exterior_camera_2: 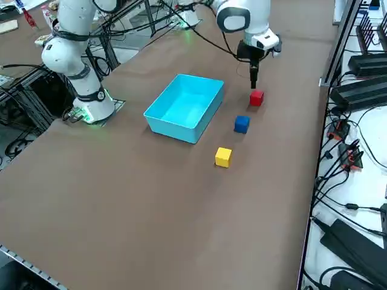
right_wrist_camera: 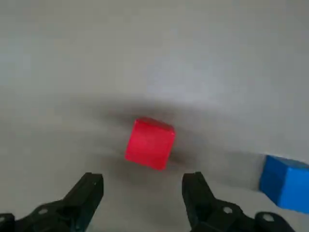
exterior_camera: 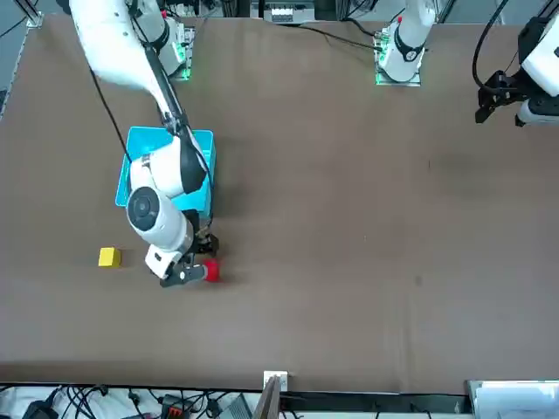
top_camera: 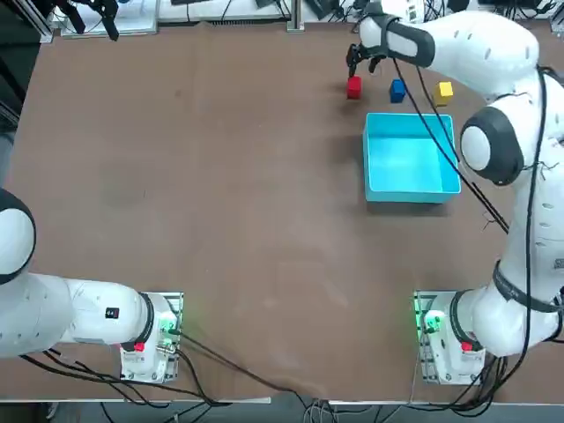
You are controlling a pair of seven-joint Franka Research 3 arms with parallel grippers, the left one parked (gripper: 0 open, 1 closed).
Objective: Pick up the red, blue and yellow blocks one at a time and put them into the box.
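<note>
The red block (top_camera: 353, 86) (exterior_camera_2: 256, 98) (right_wrist_camera: 149, 143) (exterior_camera: 212, 271) rests on the brown table beyond the box's far left corner. My right gripper (top_camera: 359, 60) (exterior_camera_2: 253, 81) (right_wrist_camera: 142, 186) (exterior_camera: 194, 273) hovers just above and a little past it, open, with nothing between its fingers. The blue block (top_camera: 397, 89) (exterior_camera_2: 242, 124) (right_wrist_camera: 285, 182) lies beside the red one, hidden behind my arm in the front view. Farther right in the top view sits the yellow block (top_camera: 444, 89) (exterior_camera_2: 223, 156) (exterior_camera: 109, 257). The cyan box (top_camera: 371, 151) (exterior_camera_2: 171, 124) (exterior_camera: 134, 138) stands open-topped close to all three, with no block inside.
Cables hang from my right arm over the box's right side. The table's far edge (top_camera: 264, 25) runs close behind the blocks. Black equipment and wires (exterior_camera_2: 357, 78) lie off the table's far side.
</note>
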